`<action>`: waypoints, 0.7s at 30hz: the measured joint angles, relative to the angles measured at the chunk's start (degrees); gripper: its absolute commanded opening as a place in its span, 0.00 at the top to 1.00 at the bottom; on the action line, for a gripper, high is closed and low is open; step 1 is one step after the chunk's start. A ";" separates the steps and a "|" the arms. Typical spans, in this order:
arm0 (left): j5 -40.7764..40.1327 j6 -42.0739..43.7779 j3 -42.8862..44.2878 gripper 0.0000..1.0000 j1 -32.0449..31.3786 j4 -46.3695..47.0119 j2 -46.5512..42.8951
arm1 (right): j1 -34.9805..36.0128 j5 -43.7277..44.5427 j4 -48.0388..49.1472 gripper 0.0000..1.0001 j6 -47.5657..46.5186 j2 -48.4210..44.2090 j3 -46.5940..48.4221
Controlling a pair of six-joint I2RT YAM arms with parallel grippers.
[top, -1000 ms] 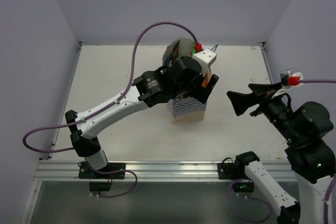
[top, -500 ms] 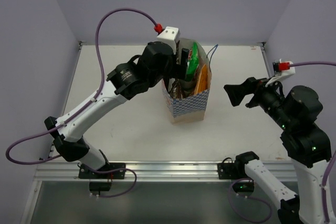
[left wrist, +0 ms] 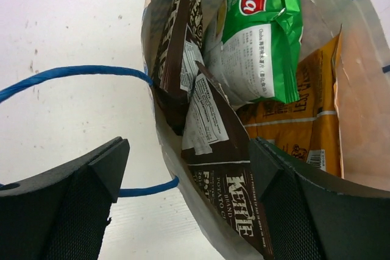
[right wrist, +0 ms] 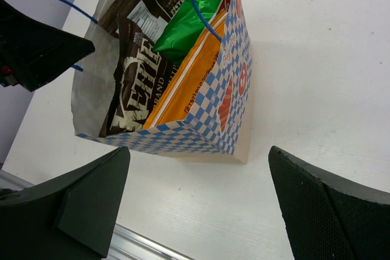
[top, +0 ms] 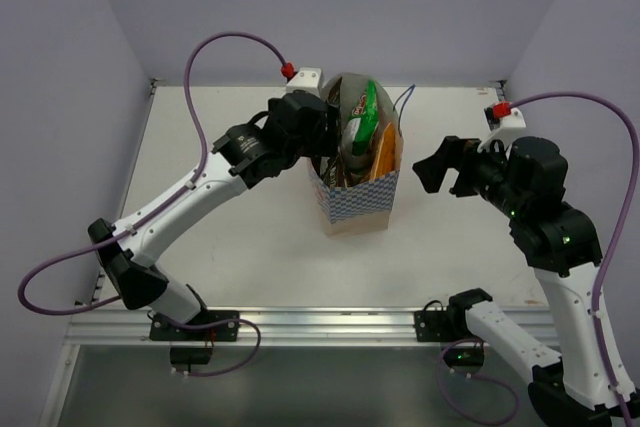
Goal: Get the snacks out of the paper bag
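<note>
The paper bag [top: 358, 205] stands upright mid-table with its mouth open. In it are the green-and-white "Chuba" packet [left wrist: 263, 35], the orange packet [left wrist: 292, 127] and two dark brown packets [left wrist: 177, 35] [left wrist: 226, 178]. My left gripper [top: 328, 147] is open at the bag's left rim. In the left wrist view its jaws [left wrist: 189, 211] straddle the bag's wall and the nearer brown packet without closing on them. My right gripper [top: 445, 165] is open and empty, to the right of the bag. In the right wrist view [right wrist: 198, 205] it looks at the bag [right wrist: 226, 92] from a short way off.
Thin blue cord handles [left wrist: 79, 74] loop out from the bag's left and right sides. Purple walls close in the back and both sides. A metal rail [top: 330, 322] runs along the near edge.
My left gripper has swung from over the bag to its left rim, uncovering the packets. My right gripper has moved down and left, closer to the bag.
</note>
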 measured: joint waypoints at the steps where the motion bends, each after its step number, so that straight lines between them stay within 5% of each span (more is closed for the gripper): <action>1: -0.13 -0.31 -0.57 0.14 0.15 -0.02 -0.09 | 0.00 0.00 0.02 0.01 -0.02 -0.22 -0.33; 8: 3.67 -1.70 -3.08 0.09 0.42 1.79 -2.25 | 0.00 -1.33 0.33 0.01 -0.39 -1.66 -2.16; 21: 21.24 1.40 -5.09 0.08 0.37 20.59 -11.28 | 0.04 -4.31 1.14 0.01 -1.14 -1.88 -3.78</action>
